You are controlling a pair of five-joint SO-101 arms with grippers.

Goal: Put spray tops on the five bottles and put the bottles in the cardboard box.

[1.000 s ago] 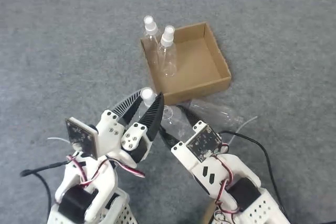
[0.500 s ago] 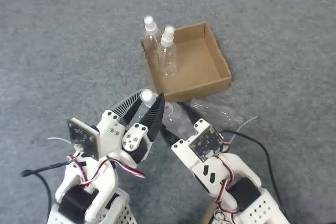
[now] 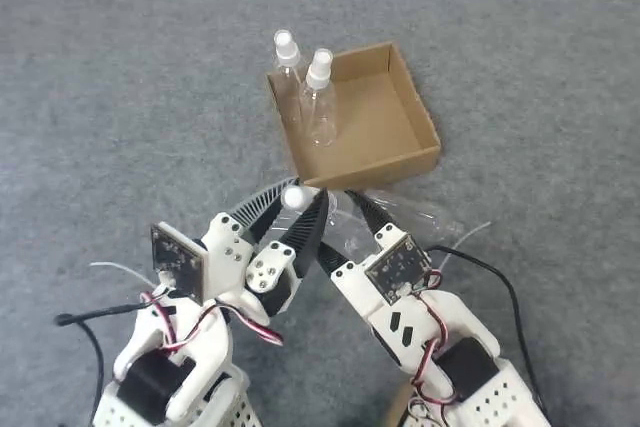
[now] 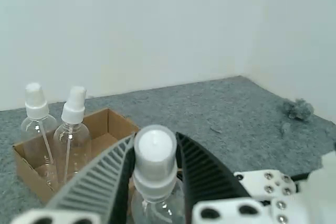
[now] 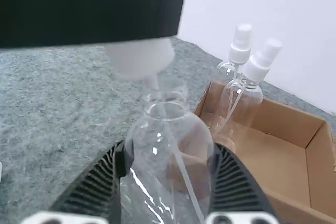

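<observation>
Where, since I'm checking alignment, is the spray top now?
In the high view the spray top sits in the left gripper, just before the cardboard box, above the bottle in the right gripper.

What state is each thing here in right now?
Brown cardboard box: open-topped.
Two clear plastic bottles with white tops: upright in box.
Loose white spray top: held by left hand, tube in bottle, not seated.
Uncapped clear bottle: upright, held by right hand.
Another clear bottle: lying on grey carpet.
</observation>
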